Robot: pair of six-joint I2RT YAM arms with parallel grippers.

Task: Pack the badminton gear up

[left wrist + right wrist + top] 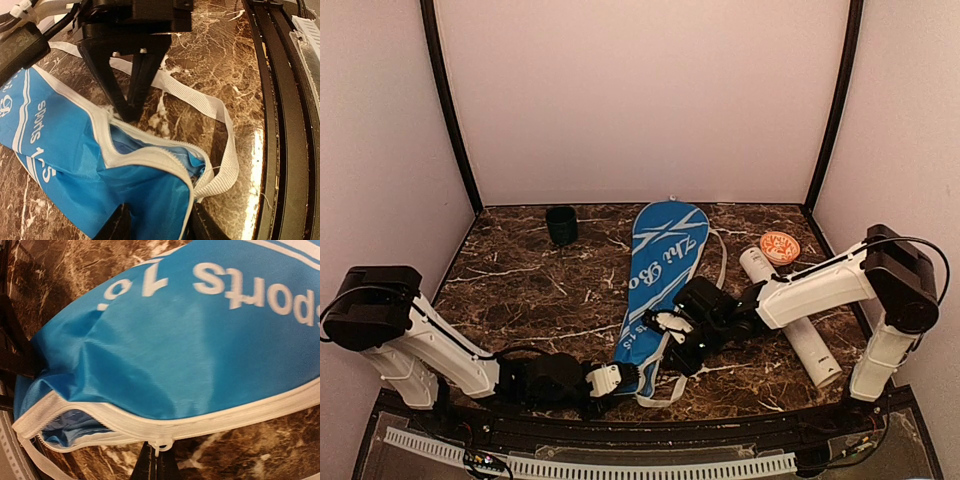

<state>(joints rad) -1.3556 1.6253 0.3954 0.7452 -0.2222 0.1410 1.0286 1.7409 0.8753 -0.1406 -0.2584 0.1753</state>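
The blue racket bag (663, 262) with white lettering lies slanted across the middle of the table, and its near end is unzipped. My left gripper (623, 378) is part open at that near end, with blue fabric (150, 200) between its jaws. My right gripper (668, 326) is shut on the white zipper pull (160, 445) at the bag's right seam, and its fingers (131, 102) also show in the left wrist view. The long white tube (792, 318) lies at the right. No rackets or shuttlecocks are in view.
A small dark cup (561, 225) stands at the back left. An orange-topped lid (780, 246) lies by the tube's far end. The bag's white strap (200, 102) loops over the marble near the black front rail (280, 125).
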